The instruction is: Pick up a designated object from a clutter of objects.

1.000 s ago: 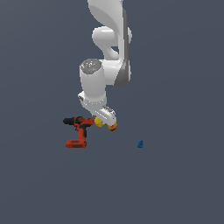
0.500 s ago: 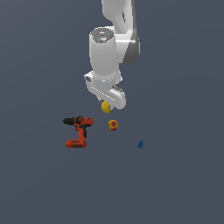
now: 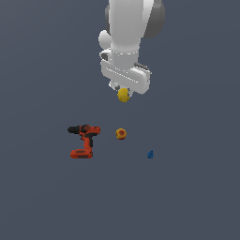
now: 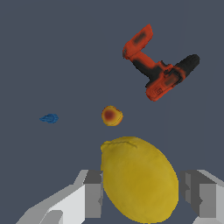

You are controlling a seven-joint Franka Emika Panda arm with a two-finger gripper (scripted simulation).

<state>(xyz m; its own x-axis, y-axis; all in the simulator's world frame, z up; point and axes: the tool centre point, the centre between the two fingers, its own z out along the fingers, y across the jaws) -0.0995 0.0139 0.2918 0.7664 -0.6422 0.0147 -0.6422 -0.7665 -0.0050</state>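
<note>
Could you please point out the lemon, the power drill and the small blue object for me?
lemon [image 4: 139, 179], wrist view, middle of its yellow skin.
power drill [image 3: 85, 138], exterior view, red body above the handle.
small blue object [image 3: 150, 154], exterior view, its centre.

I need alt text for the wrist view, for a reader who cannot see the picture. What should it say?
A yellow lemon fills the foreground, held between the two grey fingers of the gripper. Far below on the dark grey floor lie an orange ball with a red patch, a red-and-black power drill and a tiny blue object.
</note>
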